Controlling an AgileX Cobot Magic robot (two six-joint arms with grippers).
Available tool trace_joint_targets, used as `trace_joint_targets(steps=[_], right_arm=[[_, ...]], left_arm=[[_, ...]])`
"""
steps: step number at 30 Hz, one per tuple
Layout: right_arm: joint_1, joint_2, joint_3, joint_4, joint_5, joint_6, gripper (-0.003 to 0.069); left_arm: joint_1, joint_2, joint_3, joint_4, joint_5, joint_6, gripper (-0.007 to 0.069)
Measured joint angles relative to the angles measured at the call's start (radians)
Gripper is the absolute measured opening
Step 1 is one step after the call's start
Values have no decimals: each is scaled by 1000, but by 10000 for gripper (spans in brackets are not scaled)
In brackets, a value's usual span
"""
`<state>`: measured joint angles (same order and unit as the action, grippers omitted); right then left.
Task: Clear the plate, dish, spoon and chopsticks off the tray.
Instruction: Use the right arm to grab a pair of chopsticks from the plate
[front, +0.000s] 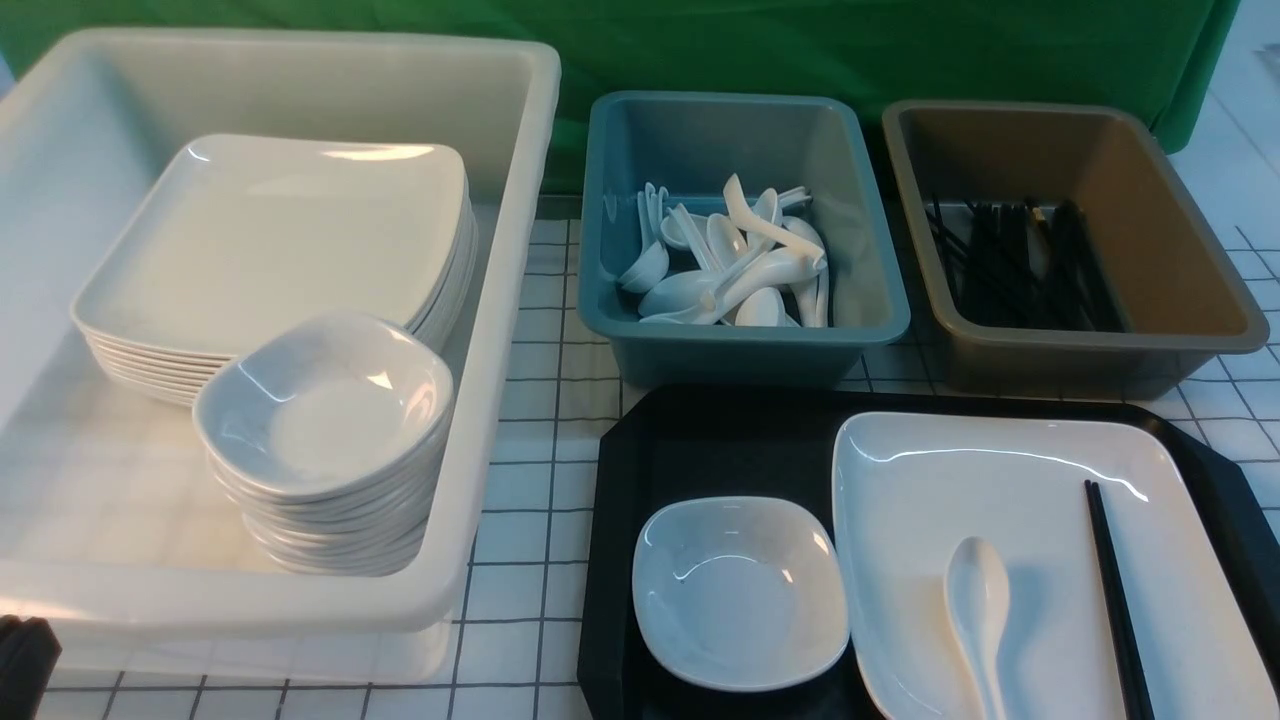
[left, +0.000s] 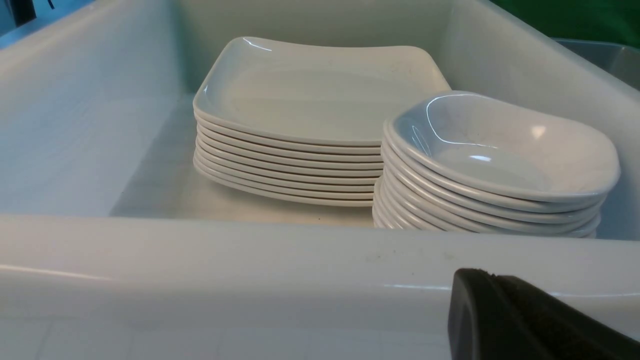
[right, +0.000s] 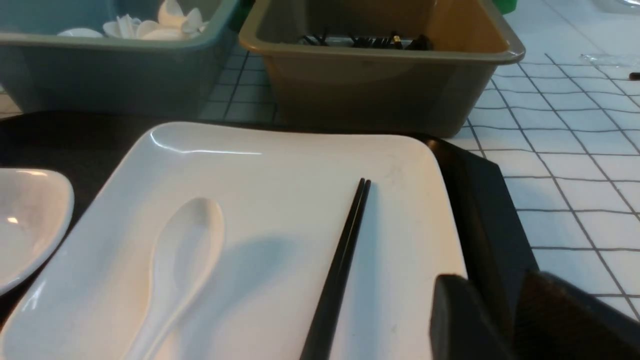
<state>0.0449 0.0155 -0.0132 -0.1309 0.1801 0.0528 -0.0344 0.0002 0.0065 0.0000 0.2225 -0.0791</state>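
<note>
The black tray (front: 700, 440) lies at the front right. On it stand the large white plate (front: 1000, 480) and, to its left, the small deep dish (front: 740, 600). The white spoon (front: 978, 600) and the black chopsticks (front: 1115, 600) lie on the plate. My right gripper (right: 492, 281) hangs by the plate's (right: 280, 170) near right corner, over the tray rim (right: 475, 190), right of the chopsticks (right: 345, 250). Its jaws are a little apart and empty. It is out of the front view. My left gripper (left: 492, 276) is shut and empty, low before the white tub's near wall (left: 250, 260).
The white tub (front: 500, 300) at the left holds a stack of plates (front: 280, 230) and a stack of dishes (front: 325, 410). Behind the tray, a teal tub (front: 740, 335) holds spoons and a brown tub (front: 1100, 345) holds black chopsticks. The table is white with a grid.
</note>
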Motion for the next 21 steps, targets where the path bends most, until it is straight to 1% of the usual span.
trace_joint_targets(steps=[1,2,3,4,5,6,7,8,12,16,17,19,20,21], right_arm=[[0,0,0,18,-1,64,242],[0,0,1,58,-6,156,242],[0,0,1,69,-7,173,242],[0,0,1,167,-7,361,242],[0,0,1,209,-7,465,242],[0,0,1,227,-7,523,242],[0,0,1,254,-7,631,242],[0,0,1,263,-5,672,242],[0,0,1,282,-3,758,242],[3,0,5,287,-25,775,236],[19,0,10,288,-76,771,213],[31,0,10,288,-111,764,180],[49,0,0,288,-146,720,123],[57,1,-10,288,-151,702,104]], left_arm=[[0,0,0,0,0,0,21],[0,0,0,0,0,0,21],[0,0,0,0,0,0,21],[0,0,0,0,0,0,21],[0,0,0,0,0,0,21],[0,0,0,0,0,0,21],[0,0,0,0,0,0,21],[0,0,0,0,0,0,21],[0,0,0,0,0,0,21],[0,0,0,0,0,0,21],[0,0,0,0,-1,0,21],[0,0,0,0,-1,0,21],[0,0,0,0,-1,0,21],[0,0,0,0,-1,0,21]])
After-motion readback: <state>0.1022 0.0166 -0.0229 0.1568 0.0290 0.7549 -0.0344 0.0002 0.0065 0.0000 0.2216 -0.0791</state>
